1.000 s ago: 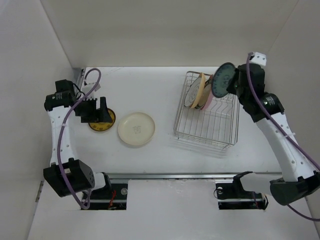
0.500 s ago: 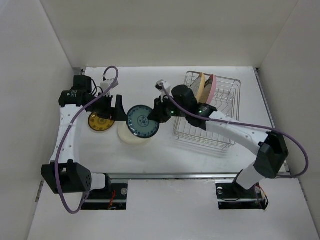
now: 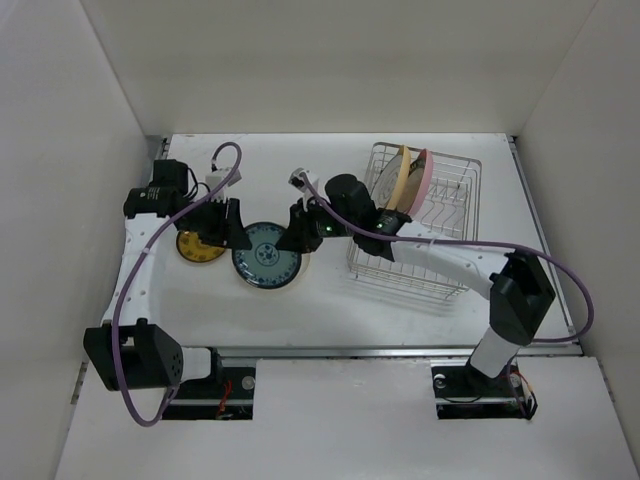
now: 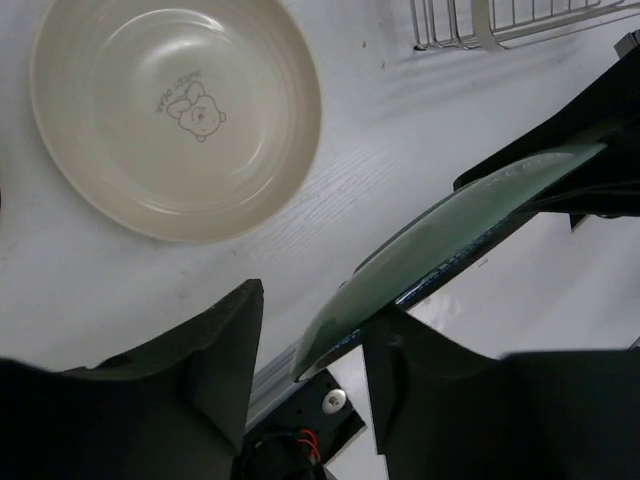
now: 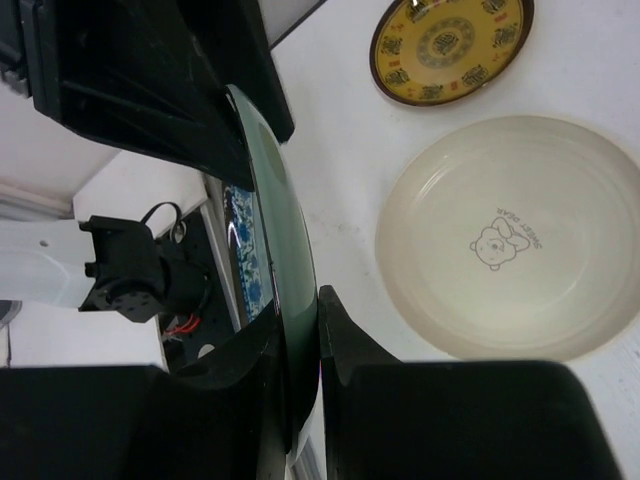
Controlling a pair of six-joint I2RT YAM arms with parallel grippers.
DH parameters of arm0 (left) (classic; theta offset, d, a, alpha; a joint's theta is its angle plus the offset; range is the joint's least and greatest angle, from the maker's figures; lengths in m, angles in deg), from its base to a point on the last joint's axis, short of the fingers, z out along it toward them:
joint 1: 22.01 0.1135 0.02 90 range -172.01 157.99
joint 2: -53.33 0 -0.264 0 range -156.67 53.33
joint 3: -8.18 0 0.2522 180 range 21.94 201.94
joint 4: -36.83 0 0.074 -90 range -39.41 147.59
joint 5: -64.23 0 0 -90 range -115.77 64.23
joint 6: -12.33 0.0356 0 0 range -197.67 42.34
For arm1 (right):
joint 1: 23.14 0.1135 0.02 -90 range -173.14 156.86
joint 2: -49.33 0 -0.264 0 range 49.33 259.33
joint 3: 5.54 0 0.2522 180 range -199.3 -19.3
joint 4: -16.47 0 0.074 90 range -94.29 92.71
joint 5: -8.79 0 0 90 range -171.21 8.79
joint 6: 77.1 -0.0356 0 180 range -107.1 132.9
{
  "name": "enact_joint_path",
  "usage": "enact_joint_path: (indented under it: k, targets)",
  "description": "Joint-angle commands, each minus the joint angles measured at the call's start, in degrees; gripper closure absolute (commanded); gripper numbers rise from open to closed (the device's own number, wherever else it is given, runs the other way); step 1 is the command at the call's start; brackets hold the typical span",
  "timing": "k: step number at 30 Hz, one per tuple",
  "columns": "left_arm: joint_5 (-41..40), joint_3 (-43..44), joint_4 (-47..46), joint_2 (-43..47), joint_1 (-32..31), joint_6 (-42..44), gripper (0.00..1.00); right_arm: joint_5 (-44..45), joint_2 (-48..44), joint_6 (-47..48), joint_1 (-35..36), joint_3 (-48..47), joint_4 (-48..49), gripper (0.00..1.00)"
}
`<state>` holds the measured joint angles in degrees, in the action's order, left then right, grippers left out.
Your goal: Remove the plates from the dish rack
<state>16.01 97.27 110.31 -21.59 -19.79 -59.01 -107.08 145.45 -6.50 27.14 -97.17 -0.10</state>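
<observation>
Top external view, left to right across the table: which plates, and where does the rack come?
dark-yellow patterned plate → teal plate → dish rack

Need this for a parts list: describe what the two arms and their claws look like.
The left arm and right arm have smooth white links joined by chunky black joints. A purple cable loops along each. The left claw and right claw are blocky and matte black. Small green lights glow on the right arm.
</observation>
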Motion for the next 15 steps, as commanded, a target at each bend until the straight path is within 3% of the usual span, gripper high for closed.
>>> enact_joint_path:
  k: [1,4,5,11,13,15]
  targets:
    - [3.7,-0.4,2.7,0.6,-0.2,3.5,0.69,-5.5,0.7,-1.5,0.6,-3.3,9.0,1.0]
    - [4.5,1.0,7.3,-0.8,-1.7,5.9,0.85,-5.5,1.3,-2.1,0.6,-4.0,9.6,1.0]
    - [5.8,1.0,8.8,-1.3,-1.7,8.4,0.98,-5.5,1.3,-2.1,0.6,-4.0,9.6,1.0]
    - [5.9,2.2,11.7,-2.4,-2.2,9.8,1.0,-4.7,1.3,-2.1,0.6,-4.0,8.8,0.98]
    - [3.2,2.7,9.1,-1.1,-2.2,6.4,1.0,-2.6,1.8,-2.1,0.6,-5.2,7.6,0.88]
    - [0.1,2.7,7.2,-0.5,-2.2,4.3,1.0,-1.2,1.8,-2.1,0.6,-6.1,5.2,0.71]
